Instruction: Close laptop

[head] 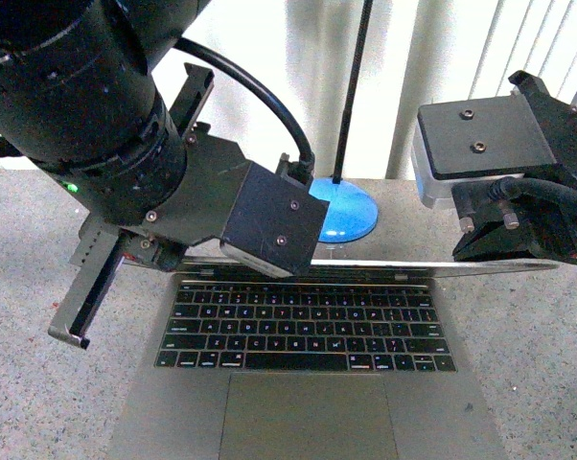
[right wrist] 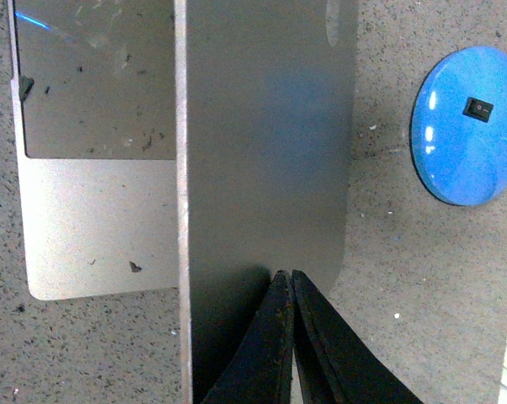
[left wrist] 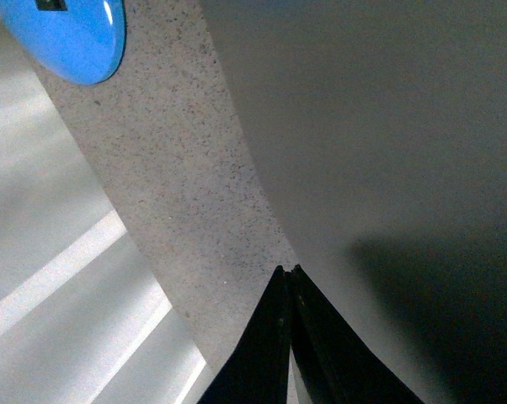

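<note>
Left arm (head: 87, 105) and right arm (head: 538, 182) reach behind the laptop lid (right wrist: 262, 151), both sets of fingers (right wrist: 262, 353) clenched empty.

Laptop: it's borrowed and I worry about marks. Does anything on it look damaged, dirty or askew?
The laptop sits square and unbroken. In the right wrist view its trackpad shows pale smudges and dark specks, and the palm rest beside it has one dark fleck; dirt or scratch, I cannot tell. Its lid looks clean.
</note>
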Motion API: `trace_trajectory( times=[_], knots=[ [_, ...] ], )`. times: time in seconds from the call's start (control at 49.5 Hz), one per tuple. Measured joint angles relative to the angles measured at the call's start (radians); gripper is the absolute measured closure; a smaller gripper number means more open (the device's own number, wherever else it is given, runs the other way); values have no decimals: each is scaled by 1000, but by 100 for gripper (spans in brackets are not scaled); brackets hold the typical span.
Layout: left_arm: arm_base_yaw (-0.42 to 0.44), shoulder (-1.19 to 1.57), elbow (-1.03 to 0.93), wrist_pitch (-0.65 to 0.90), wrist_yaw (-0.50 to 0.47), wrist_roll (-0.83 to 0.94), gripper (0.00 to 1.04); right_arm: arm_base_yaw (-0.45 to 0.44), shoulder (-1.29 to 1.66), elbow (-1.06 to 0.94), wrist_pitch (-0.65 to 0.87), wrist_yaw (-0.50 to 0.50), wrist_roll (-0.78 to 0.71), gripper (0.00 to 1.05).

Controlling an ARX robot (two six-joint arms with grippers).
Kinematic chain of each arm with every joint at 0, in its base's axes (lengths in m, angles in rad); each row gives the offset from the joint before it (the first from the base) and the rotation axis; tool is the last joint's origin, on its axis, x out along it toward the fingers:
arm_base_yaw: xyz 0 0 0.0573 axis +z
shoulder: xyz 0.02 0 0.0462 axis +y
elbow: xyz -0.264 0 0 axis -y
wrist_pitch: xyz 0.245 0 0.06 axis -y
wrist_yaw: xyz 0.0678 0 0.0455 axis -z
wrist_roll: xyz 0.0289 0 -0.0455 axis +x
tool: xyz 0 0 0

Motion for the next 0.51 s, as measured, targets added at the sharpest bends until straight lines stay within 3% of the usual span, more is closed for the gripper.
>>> trace_trajectory(
  times=[0.505],
  knots=[
    [-29, 33, -69, 62, 18, -40, 101, -11, 47, -80, 101, -53, 45, 102]
  ],
)
